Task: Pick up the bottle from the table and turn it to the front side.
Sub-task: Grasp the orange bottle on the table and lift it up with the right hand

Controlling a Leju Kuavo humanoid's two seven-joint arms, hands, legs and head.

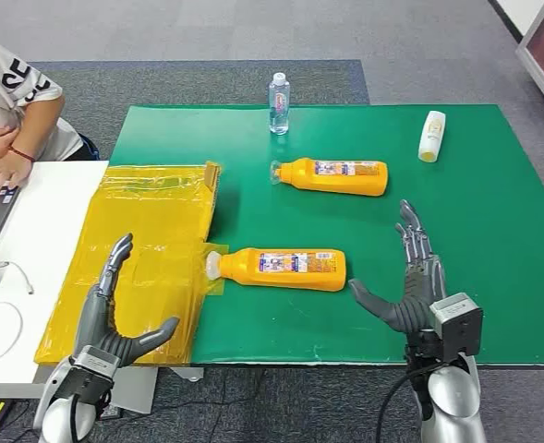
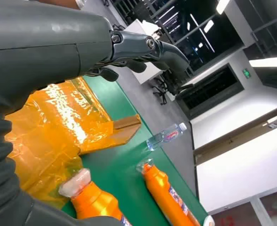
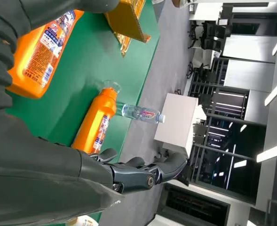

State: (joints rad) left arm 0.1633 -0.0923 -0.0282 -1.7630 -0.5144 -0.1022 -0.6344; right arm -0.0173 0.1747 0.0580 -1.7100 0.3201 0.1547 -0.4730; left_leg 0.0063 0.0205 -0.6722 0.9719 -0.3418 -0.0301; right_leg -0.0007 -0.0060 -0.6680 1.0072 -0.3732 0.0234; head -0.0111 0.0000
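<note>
A green table stands on a grey floor. An orange bottle lies on its side near the front edge, its white cap touching a shiny yellow sheet at the left end. A second orange bottle lies behind it, near the middle. A small clear bottle stands at the back edge. The left hand is over the yellow sheet and the right hand is high above the table, to the right of the near bottle. Both have fingers spread and hold nothing.

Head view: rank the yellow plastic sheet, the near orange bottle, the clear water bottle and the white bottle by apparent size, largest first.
1. Yellow plastic sheet
2. Near orange bottle
3. Clear water bottle and white bottle: these look alike, and both lie farther from the camera, so no ranking between them.
</note>
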